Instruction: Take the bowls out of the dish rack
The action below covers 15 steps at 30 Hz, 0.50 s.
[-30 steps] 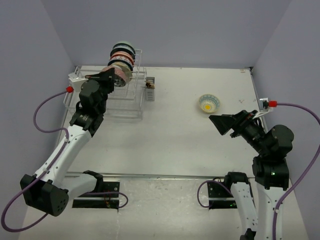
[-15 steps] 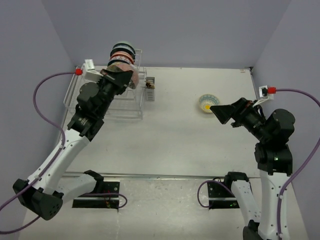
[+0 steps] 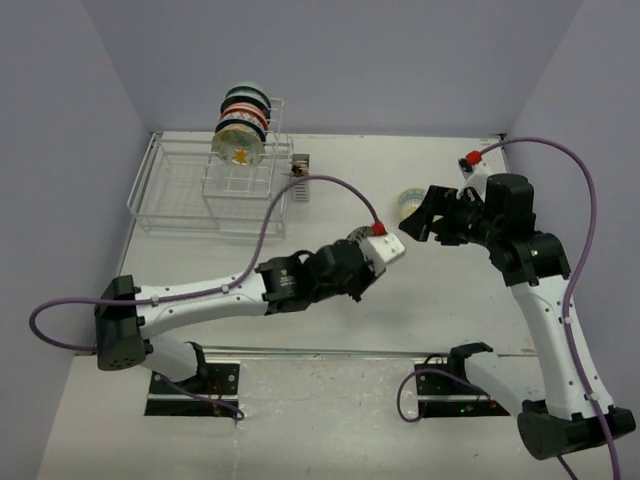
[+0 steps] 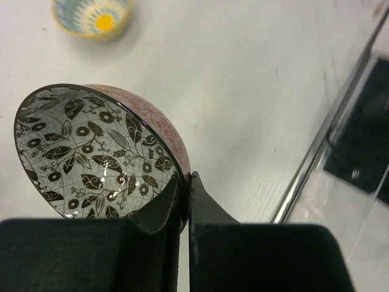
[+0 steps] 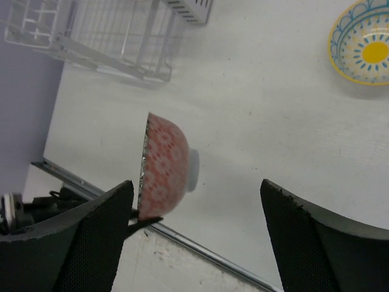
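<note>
Pink leaf-lined bowl [image 4: 97, 152], lower rim behind the left fingers [image 4: 209, 210].

Bright, even overhead light; shadows on the table [image 3: 470, 170] are faint and soft. In the left wrist view the held bowl [image 4: 97, 152] shows small glints inside, and the far bowl [image 4: 91, 15] is blurred

We count one dish rack [image 3: 175, 192] and one grey cutlery cup [image 3: 301, 178] on its side. Off the rack we see two bowls: one pink-patterned bowl [image 4: 97, 146] and one yellow-rimmed bowl [image 5: 363, 48]. In the rack stands one row of bowls [image 3: 240, 125], at least four, overlapping too tightly for us to count.
</note>
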Each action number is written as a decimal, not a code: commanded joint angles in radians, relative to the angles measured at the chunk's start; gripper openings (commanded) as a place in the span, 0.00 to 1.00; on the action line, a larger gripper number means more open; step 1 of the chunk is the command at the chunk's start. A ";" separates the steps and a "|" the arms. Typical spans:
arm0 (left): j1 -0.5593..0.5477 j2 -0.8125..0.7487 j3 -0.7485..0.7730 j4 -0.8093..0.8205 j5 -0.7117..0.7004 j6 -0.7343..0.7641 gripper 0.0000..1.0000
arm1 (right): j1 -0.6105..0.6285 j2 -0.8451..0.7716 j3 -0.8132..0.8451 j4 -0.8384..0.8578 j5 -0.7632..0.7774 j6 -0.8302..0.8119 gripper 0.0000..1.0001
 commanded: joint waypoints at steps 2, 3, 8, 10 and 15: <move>-0.157 0.036 -0.015 -0.038 -0.109 0.338 0.00 | 0.102 0.075 0.001 -0.105 0.133 -0.071 0.81; -0.173 0.065 -0.003 -0.043 -0.115 0.355 0.00 | 0.127 0.094 -0.011 -0.117 0.166 -0.074 0.80; -0.223 0.139 0.067 -0.101 -0.089 0.431 0.00 | 0.232 0.173 -0.061 -0.125 0.217 -0.084 0.70; -0.224 0.158 0.097 -0.127 -0.089 0.442 0.00 | 0.256 0.195 -0.074 -0.131 0.232 -0.087 0.60; -0.224 0.176 0.129 -0.172 -0.092 0.464 0.00 | 0.297 0.206 -0.115 -0.149 0.255 -0.091 0.43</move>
